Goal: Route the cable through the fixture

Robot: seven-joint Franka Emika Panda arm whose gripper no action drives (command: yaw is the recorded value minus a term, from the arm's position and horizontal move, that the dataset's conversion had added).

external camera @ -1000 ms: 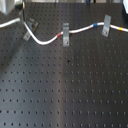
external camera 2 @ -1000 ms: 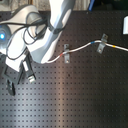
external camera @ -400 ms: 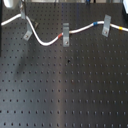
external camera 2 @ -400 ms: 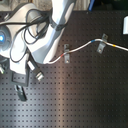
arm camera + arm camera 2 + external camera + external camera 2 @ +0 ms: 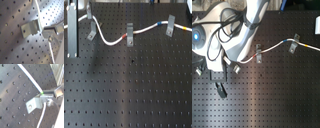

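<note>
Cable (image 5: 111,42), white and thin, lies in waves across the black perforated bench (image 5: 139,90). In the first exterior view it runs from that view's upper left down past the fixture (image 5: 91,35) and dips low. It then climbs to a short upright grey clip (image 5: 129,41), where a red band (image 5: 125,36) sits on it. From there it goes on past a blue band (image 5: 159,24) to a taller, wider grey clip (image 5: 170,25) and off toward the first exterior view's right edge. The fixture, a small bent bracket leaning diagonally, stands on the bench well apart from the upright clip. The cable crosses right at its upper edge. In the second wrist view the cord (image 5: 30,77) meets the top of the bracket (image 5: 35,105) and carries on past it, but whether it sits inside the bracket cannot be told. The gripper (image 5: 73,52) stands upright just beside the fixture, on the first exterior view's left, with its tip close to the bench. In the first wrist view a metal finger (image 5: 53,28) lies close against the bracket (image 5: 30,29). Whether the gripper is spread or pressed together, and whether it pinches the cable, cannot be told from any view. In the second exterior view the white robot arm (image 5: 239,40) covers the cable's near end.
</note>
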